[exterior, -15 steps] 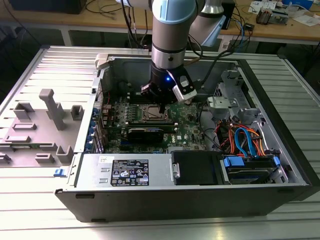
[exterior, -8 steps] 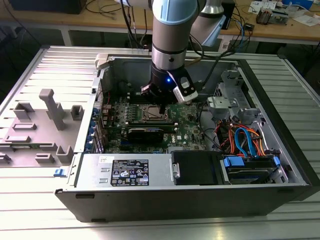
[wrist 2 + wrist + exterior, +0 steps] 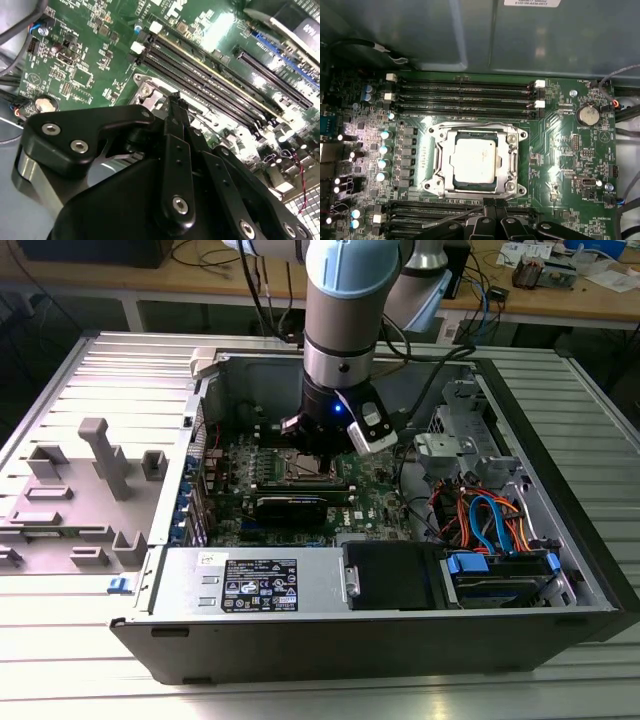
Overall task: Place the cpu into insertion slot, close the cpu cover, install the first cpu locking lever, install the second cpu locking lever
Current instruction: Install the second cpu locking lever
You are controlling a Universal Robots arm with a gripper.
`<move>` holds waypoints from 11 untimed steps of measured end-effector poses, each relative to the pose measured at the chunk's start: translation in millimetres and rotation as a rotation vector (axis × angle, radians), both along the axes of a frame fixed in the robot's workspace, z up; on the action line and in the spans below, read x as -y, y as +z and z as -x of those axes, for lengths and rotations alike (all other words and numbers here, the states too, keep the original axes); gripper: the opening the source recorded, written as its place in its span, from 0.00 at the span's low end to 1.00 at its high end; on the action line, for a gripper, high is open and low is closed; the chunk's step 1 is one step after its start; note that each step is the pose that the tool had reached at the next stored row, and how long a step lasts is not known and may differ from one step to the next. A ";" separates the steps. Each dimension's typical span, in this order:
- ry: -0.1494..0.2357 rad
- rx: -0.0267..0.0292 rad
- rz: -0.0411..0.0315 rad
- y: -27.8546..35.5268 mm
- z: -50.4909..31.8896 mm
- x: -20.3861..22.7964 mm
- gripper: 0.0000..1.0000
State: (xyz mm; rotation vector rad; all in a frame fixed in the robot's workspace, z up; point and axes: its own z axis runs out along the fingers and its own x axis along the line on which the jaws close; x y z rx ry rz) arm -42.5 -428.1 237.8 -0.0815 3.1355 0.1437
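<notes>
The cpu, a square chip with a dull silver top, lies flat in the insertion slot on the green board. The cpu cover, a silvery frame, lies down around it with the chip showing through its window. My gripper is shut, its black fingertips pressed together just off the edge of the socket. A thin metal lever rod runs beside the tips; whether they touch it I cannot tell. In the second wrist view the fingertips sit over a socket corner. In the exterior view the gripper is down inside the case above the socket.
Long black memory slots run along both sides of the socket. A coin battery and cables sit toward the case side. The open computer case holds a power supply, drive bay and coloured cables. A grey fixture stands at the exterior view's left.
</notes>
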 end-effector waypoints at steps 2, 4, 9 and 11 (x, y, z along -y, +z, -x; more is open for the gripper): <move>0.000 -0.0042 -0.0122 0.0 0.2 0.7 0.11; 0.000 -0.0135 -0.0212 -0.2 1.0 1.2 0.11; 0.000 -0.0177 -0.0232 -1.6 5.4 8.2 0.11; 0.000 -0.0182 -0.0232 -3.7 10.1 8.2 0.11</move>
